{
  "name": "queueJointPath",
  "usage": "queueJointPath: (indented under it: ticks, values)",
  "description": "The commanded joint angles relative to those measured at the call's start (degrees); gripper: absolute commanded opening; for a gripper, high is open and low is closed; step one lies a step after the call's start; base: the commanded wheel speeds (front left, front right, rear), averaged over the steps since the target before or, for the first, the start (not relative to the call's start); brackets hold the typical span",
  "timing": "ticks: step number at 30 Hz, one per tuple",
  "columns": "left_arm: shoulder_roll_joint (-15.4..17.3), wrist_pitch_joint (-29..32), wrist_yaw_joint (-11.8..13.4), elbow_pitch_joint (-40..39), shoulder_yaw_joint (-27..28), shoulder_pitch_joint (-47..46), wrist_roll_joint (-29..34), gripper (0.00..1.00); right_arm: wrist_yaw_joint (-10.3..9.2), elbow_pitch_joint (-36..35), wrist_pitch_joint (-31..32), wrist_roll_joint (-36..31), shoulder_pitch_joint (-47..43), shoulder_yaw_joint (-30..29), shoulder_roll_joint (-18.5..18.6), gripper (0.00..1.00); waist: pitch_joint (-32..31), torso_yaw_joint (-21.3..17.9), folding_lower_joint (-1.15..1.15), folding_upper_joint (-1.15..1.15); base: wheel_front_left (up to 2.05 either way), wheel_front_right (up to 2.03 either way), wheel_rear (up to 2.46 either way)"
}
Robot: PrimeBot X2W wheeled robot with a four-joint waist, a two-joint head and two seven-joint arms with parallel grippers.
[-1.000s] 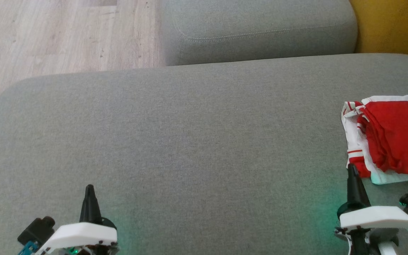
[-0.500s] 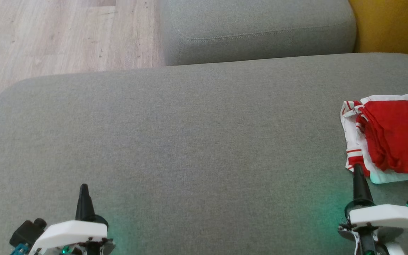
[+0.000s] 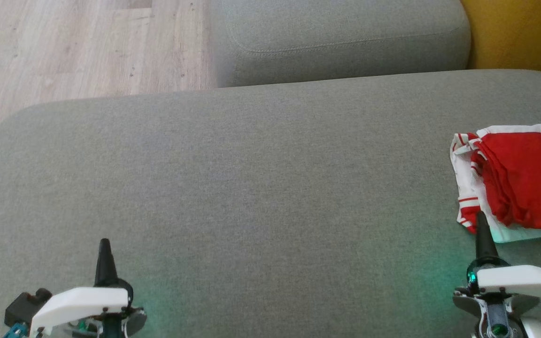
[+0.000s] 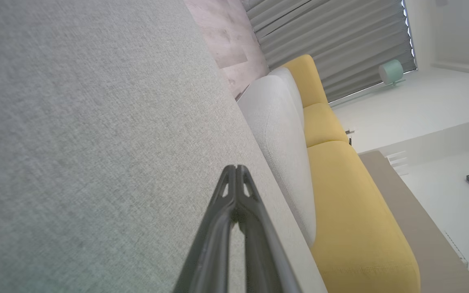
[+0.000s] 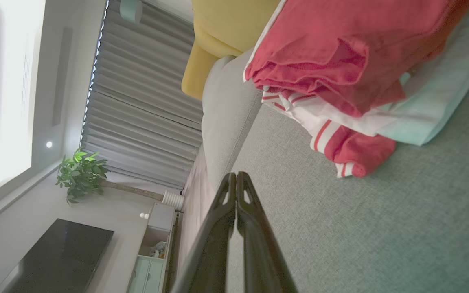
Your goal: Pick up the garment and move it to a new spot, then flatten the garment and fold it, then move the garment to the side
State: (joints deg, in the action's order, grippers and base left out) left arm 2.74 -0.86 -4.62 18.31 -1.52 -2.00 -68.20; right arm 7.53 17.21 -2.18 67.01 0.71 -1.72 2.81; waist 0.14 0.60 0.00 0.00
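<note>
A red and white garment (image 3: pixel 519 180) lies folded at the right edge of the grey sofa seat (image 3: pixel 251 188); the right wrist view shows the garment (image 5: pixel 340 61) stacked in layers with a striped cuff hanging out. My right gripper (image 3: pixel 481 217) is shut and empty, its tip just short of the garment's near-left corner. In the right wrist view the right gripper (image 5: pixel 236 176) has its fingers pressed together. My left gripper (image 3: pixel 104 244) is shut and empty at the lower left, low over bare seat. Its tips also meet in the left wrist view (image 4: pixel 235 169).
A grey cushion (image 3: pixel 341 40) lies behind the seat, with a yellow cushion (image 3: pixel 519 33) at the far right. Wooden floor (image 3: pixel 78 47) lies beyond the seat's far-left edge. The wrist views show grey curtains (image 5: pixel 136 101) and a potted plant (image 5: pixel 80 173).
Both grippers have shifted a little sideways in the head view, the left drifting left and the right drifting right. The garment has stayed in place.
</note>
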Motion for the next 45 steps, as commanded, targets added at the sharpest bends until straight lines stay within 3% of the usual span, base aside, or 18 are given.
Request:
queueJointPath:
  ticks: [1, 45]
  values:
    - [0.1, 0.6, -0.4, -2.0, 2.1, -2.9, -1.5, 0.0, -0.03, -2.2, 0.5, 1.8, 3.1, 0.4, 1.2, 0.0, 0.0, 0.0, 0.0, 0.0, 0.0, 0.0, 0.0]
    - [0.1, 7.3, -2.9, -4.2, 8.0, -4.2, -24.0, 0.0, -0.04, -3.3, 7.5, 26.4, 5.3, -3.3, 1.2, 0.0, 0.0, -0.6, 0.0, 0.0, 0.0, 0.0, 0.0]
